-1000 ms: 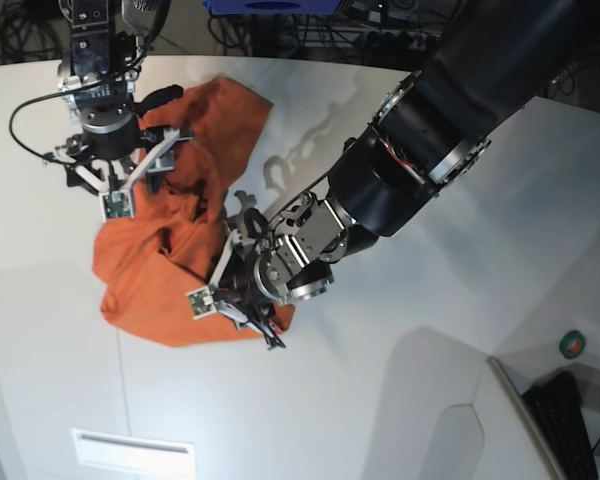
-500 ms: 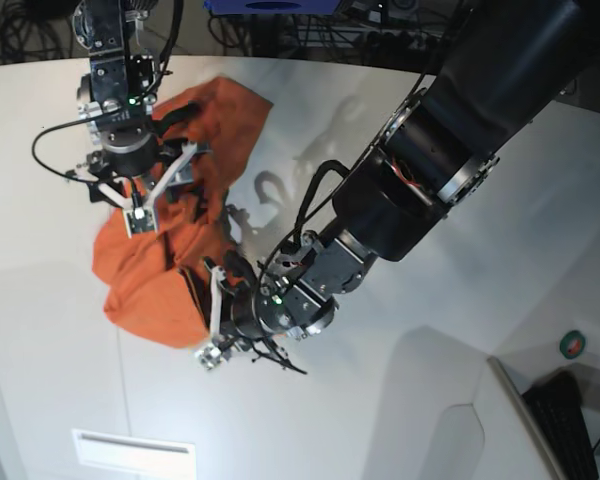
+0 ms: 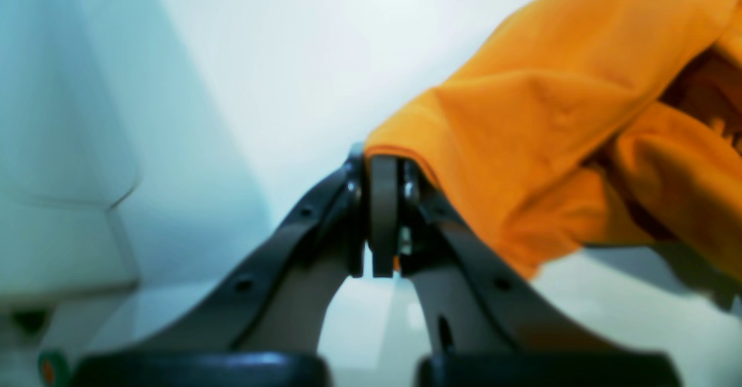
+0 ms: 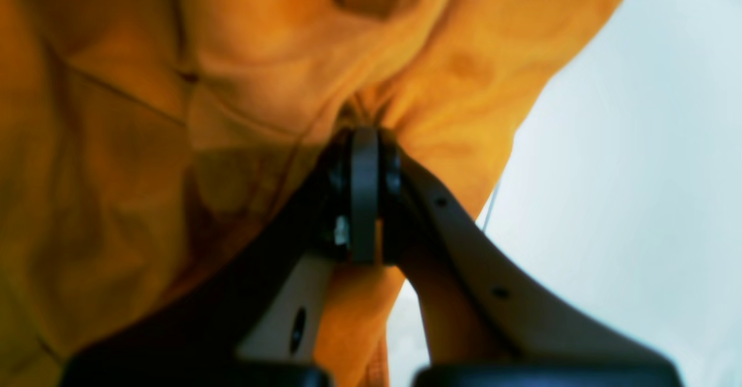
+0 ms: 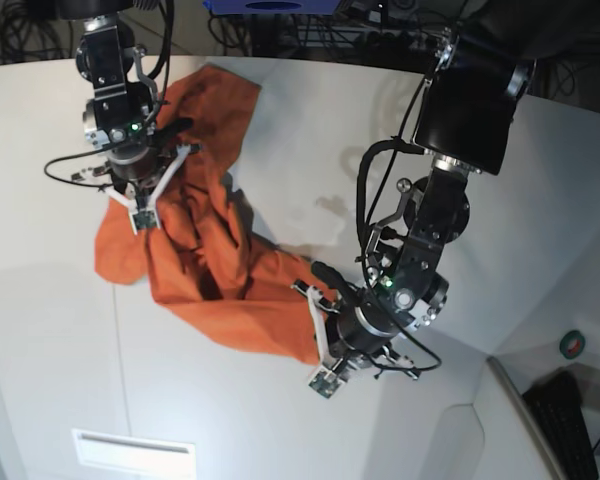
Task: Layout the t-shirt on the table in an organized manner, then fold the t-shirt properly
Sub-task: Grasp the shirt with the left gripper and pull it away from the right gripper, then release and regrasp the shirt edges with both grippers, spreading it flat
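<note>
Two end effectors pinching crumpled bright orange fabric t-shirt (image 5: 205, 250) on large white matte counter (image 5: 310, 130): left end effector (image 5: 318, 355) at edge, right end effector (image 5: 145, 215) mid-cloth. Layout barely begun; spreading flat, folding remain.

left fingers (image 3: 384, 225) pinched closed, right fingers (image 4: 364, 201) pinched closed

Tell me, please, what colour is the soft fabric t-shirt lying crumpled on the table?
Plain bright orange t-shirt, seen best in the base view.
</note>
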### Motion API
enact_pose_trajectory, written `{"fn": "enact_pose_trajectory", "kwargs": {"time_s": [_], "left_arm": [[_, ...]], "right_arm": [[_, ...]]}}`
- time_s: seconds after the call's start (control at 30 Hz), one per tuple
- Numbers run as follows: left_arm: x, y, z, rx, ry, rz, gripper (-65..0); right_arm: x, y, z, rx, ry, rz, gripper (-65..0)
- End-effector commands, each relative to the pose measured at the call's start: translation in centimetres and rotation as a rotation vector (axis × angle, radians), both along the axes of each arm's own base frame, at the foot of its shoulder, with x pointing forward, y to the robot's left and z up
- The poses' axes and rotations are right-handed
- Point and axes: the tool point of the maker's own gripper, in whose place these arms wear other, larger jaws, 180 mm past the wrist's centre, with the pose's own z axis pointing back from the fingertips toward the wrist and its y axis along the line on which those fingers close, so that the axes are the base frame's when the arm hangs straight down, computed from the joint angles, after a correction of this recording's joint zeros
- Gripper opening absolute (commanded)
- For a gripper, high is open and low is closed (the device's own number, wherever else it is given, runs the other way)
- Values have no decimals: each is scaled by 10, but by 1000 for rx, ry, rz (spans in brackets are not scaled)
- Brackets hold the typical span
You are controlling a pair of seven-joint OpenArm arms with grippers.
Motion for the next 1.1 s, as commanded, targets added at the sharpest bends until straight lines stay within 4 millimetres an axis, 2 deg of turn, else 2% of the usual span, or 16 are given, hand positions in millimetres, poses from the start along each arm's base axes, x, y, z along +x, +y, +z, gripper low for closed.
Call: {"fn": "enact_pose_trajectory", "kwargs": {"time_s": [0.0, 0.13, 0.23, 0.37, 0.47, 0.57, 0.63, 0.73, 0.9, 0.93, 1.07], "left_arm": [[11, 11, 31, 0, -93, 33, -650], [13, 29, 51, 32, -157, 79, -650], [29, 22, 77, 47, -189, 76, -650], [49, -3, 117, 25, -240, 60, -650], [63, -25, 127, 3, -243, 40, -650], [81, -49, 111, -25, -179, 22, -650], [92, -58, 93, -46, -142, 24, -650], [107, -52, 68, -70, -121, 84, -650], [123, -36, 37, -91, -154, 160, -650], [127, -33, 36, -93, -174, 166, -630], [138, -24, 30, -84, -209, 188, -341]], "right_arm": [[1, -1, 7, -3, -22, -2, -650], [9, -15, 22, -36, -65, 9, -650], [42, -24, 51, -58, -159, 10, -650], [78, -40, 88, -104, -270, 20, -650], [103, -48, 104, -123, -308, 12, -650], [125, -62, 117, -155, -300, -12, -650], [129, -69, 122, -172, -290, -24, -650], [127, -69, 123, -173, -286, -25, -650], [107, -66, 111, -166, -254, -15, -650], [102, -65, 106, -163, -242, -15, -650], [98, -63, 101, -156, -225, -22, -650]]}}
